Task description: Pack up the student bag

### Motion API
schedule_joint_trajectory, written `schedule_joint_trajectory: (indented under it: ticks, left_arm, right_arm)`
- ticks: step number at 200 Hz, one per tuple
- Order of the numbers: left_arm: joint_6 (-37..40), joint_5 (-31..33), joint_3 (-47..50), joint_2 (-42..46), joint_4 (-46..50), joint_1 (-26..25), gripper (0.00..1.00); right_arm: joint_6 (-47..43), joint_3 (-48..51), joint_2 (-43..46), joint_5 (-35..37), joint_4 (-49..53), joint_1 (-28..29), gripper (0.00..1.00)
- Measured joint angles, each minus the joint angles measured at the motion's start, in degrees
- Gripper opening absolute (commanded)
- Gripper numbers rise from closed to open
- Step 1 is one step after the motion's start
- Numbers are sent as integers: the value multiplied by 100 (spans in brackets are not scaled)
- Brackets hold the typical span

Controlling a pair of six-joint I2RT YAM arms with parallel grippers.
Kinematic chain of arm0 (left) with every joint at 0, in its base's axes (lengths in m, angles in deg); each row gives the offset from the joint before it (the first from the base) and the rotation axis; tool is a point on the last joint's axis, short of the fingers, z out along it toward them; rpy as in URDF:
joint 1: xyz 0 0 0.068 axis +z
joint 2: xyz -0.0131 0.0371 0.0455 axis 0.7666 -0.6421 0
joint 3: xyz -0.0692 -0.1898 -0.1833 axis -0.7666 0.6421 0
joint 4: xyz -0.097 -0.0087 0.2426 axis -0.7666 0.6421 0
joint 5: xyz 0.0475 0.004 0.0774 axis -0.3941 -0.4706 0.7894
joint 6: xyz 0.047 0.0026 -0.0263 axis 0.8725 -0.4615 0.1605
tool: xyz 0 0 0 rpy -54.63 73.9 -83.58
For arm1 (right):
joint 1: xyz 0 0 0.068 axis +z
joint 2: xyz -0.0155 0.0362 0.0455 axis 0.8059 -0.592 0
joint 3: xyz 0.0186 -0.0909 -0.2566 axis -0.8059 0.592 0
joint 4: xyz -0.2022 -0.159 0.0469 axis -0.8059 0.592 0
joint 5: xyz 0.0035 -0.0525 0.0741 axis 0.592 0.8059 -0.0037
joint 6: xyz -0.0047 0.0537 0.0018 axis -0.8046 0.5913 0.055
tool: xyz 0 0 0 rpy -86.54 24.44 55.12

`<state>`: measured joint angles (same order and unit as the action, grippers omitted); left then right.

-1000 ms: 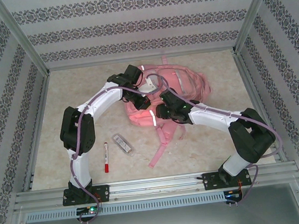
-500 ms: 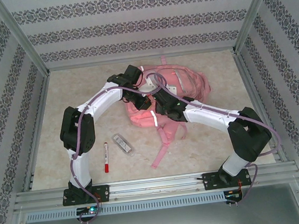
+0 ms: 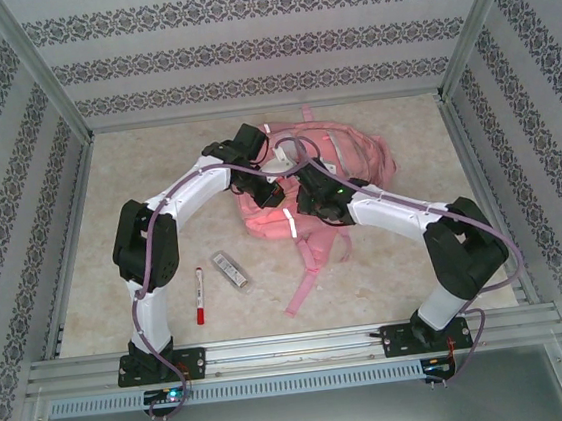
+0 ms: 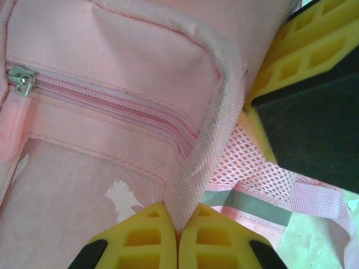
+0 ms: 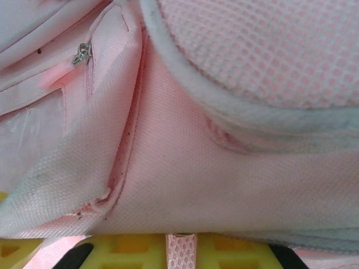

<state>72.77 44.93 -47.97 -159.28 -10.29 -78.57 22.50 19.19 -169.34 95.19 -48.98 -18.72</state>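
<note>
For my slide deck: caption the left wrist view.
Left fingers pinch the student bag by its piped seam edge, beside a closed zipper.

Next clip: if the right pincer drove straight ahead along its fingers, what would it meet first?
The student bag. Its pink fabric wall lies directly ahead of the right pincer, which has a mesh strap of the bag between its fingers. Depth is hard to judge, but the fabric looks very close.

I've got the top cam high behind the arm bases (image 3: 161,362), looking down over the whole table (image 3: 136,165). Both wrist cams sit almost against the student bag (image 3: 355,152), facing its pink fabric. All three share that bag, in the table's far half.
</note>
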Motion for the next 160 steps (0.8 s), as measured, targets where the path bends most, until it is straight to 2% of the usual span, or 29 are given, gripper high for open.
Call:
schedule_joint_trajectory:
  ticks: [28, 83, 160]
  left_arm:
    - [2, -11, 186, 70, -160, 13, 0]
    - [63, -13, 328, 157, -315, 57, 0]
    - [660, 103, 557, 245, -389, 256, 0]
  right_arm:
    - [-9, 264, 234, -645, -96, -413, 6]
    - [-74, 551, 501, -2208, -280, -1237, 5]
    - [-243, 1143, 713, -3362, -426, -2247, 3]
